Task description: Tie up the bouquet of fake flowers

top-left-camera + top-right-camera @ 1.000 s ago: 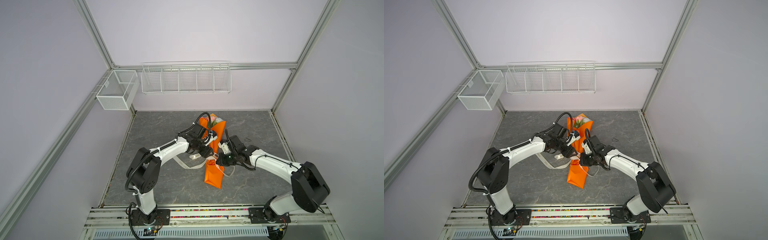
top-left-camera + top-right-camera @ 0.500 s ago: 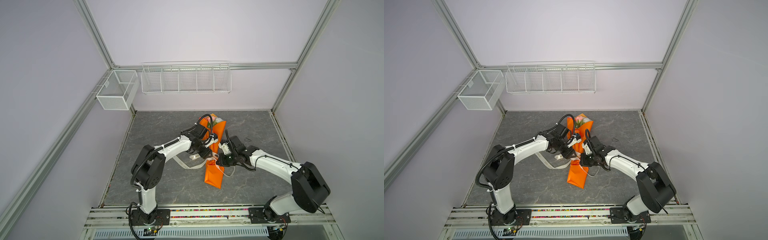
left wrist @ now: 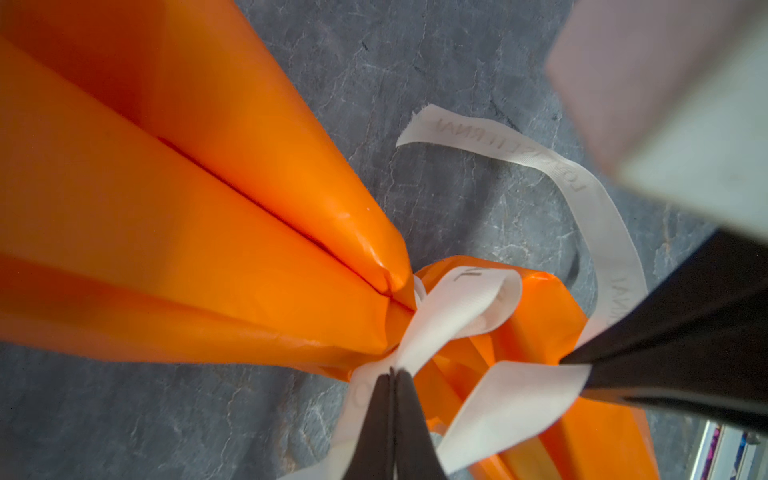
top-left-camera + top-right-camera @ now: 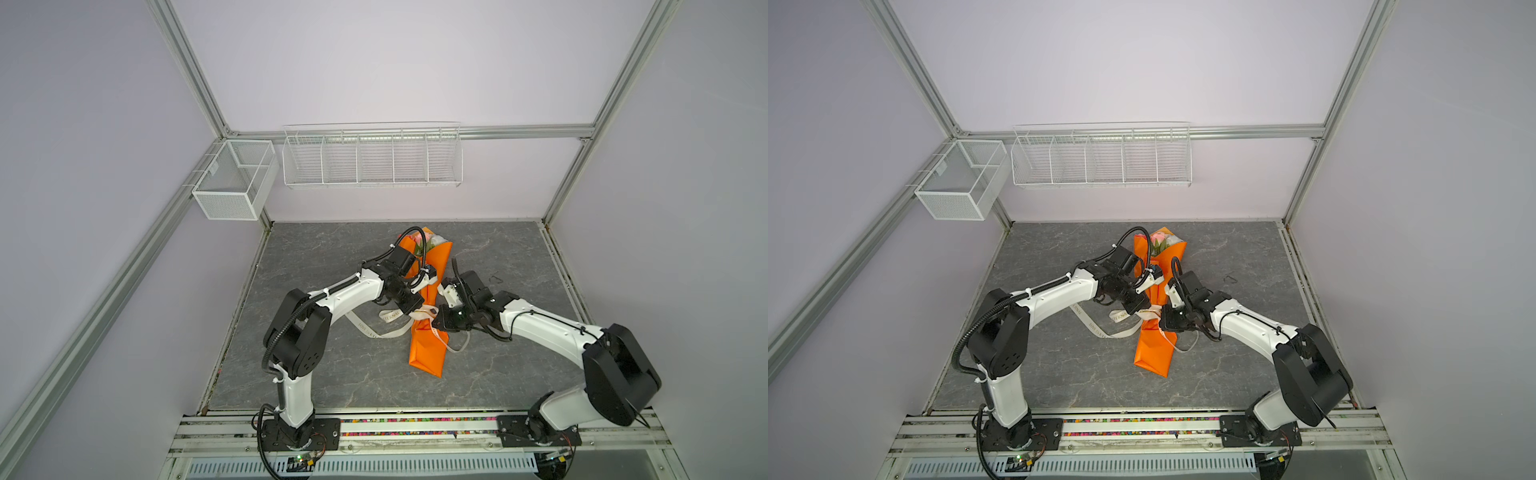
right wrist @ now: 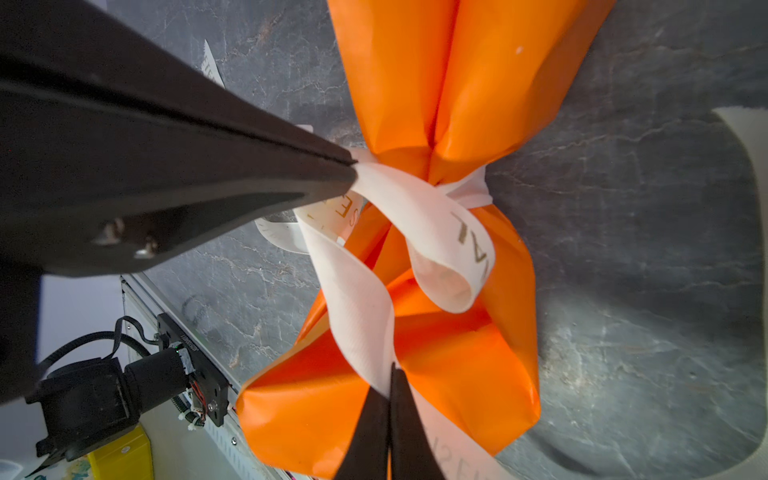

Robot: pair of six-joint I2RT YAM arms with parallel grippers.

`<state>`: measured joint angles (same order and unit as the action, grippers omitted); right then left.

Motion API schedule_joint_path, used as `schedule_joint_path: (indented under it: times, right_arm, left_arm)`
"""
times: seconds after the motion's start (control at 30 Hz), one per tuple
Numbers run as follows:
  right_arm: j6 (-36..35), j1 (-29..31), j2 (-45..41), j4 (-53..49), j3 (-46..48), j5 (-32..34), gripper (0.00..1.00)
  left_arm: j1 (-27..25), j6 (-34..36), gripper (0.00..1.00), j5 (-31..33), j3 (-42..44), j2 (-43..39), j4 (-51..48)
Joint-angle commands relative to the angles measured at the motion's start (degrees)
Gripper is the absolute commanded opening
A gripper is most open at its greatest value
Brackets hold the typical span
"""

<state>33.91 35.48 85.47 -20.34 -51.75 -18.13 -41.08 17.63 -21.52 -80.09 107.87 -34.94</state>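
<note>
Bouquet lies mid-table, narrow end near, flowers at the far end. Ribbon cinches the waist of the orange paper. One loop stands up over the crossing, and a long tail trails left on the table. Left gripper: jaws pinched flat on a ribbon strand at the left of the cinch. Right gripper: likewise clamped on a strand, just right of it. Step, as I judge it: tightening the knot. Next move calls for pulling apart, left and right, evenly, so the paper neither slides nor tears.
</note>
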Motion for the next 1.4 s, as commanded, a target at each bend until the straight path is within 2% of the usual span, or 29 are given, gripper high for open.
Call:
schedule_joint_path:
  times: [0.0,0.2,0.47,0.63,0.8,0.93,1.1,1.23,1.37]
  right_arm:
    - [1.4,-0.5,-0.4,1.4,1.0,-1.0,0.07]
    - [2.2,-0.9,0.9,1.3,1.0,-1.4,0.07]
    - [6.9,-1.6,2.0,7.9,1.8,-5.1,0.08]
    - [10.3,-1.9,1.5,10.4,2.5,-3.4,0.09]
    - [10.8,-2.2,2.0,10.7,2.2,-3.0,0.11]
    - [7.9,-2.3,0.5,6.5,2.2,-2.3,0.28]
    - [1.4,-3.9,-6.6,2.4,2.3,-3.5,0.45]
    - [-3.9,-7.9,-7.4,-2.5,-1.9,-2.6,0.47]
    - [-11.7,-11.9,1.7,-5.9,-10.1,-12.0,0.4]
  left_arm:
    - [0.4,-0.6,0.0,-1.7,0.9,-3.7,0.8]
    - [0.5,-2.4,0.0,-2.3,4.1,-7.7,3.7]
    - [0.5,-4.4,0.0,-4.7,6.6,-10.5,5.2]
    - [0.5,-5.0,0.0,-4.9,7.4,-11.0,3.5]
    - [0.5,-6.4,0.0,-7.8,10.9,-13.5,7.3]
    - [0.5,-7.9,0.0,-7.4,13.0,-14.5,9.5]
    - [0.5,-8.1,0.0,-8.1,14.3,-15.5,11.1]
    - [0.5,-7.9,0.0,-8.1,15.3,-15.6,11.8]
    - [0.5,-6.9,0.0,-9.7,16.1,-15.9,12.5]
